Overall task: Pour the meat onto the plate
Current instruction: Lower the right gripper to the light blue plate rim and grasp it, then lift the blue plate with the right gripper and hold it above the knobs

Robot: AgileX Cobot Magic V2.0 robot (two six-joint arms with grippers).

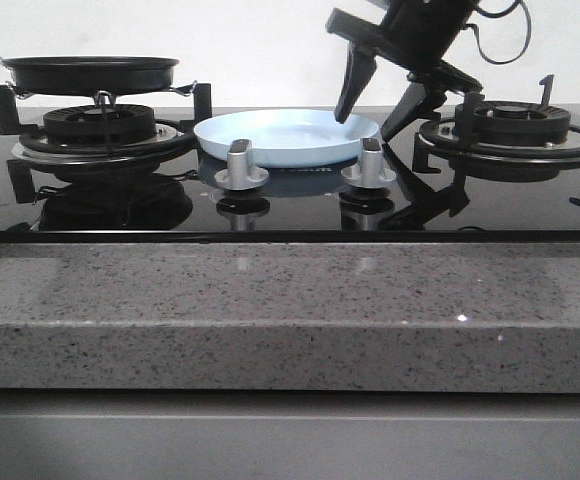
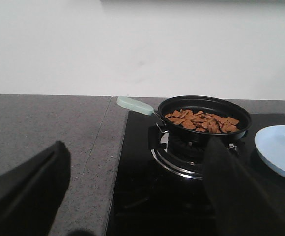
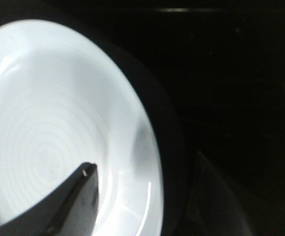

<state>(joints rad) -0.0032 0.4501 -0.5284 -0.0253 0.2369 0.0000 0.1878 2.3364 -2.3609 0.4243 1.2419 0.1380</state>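
The meat (image 2: 201, 121), small orange-brown slices, lies in a black frying pan (image 2: 205, 114) on the left burner; in the front view the pan (image 1: 90, 72) hides it behind its wall. The pale blue plate (image 1: 288, 136) rests empty on the black glass between the burners. My right gripper (image 1: 364, 126) hangs open over the plate's right rim, one finger (image 3: 81, 201) above the plate (image 3: 49, 113) and the other outside it. My left gripper (image 2: 137, 147) is open and holds nothing, short of the pan and its pale green handle (image 2: 135, 105). It is out of the front view.
Two silver knobs (image 1: 241, 165) (image 1: 369, 163) stand in front of the plate. The right burner grate (image 1: 510, 125) sits beside my right gripper. Speckled grey counter (image 2: 44, 128) runs left of the hob and along its front edge (image 1: 290, 310).
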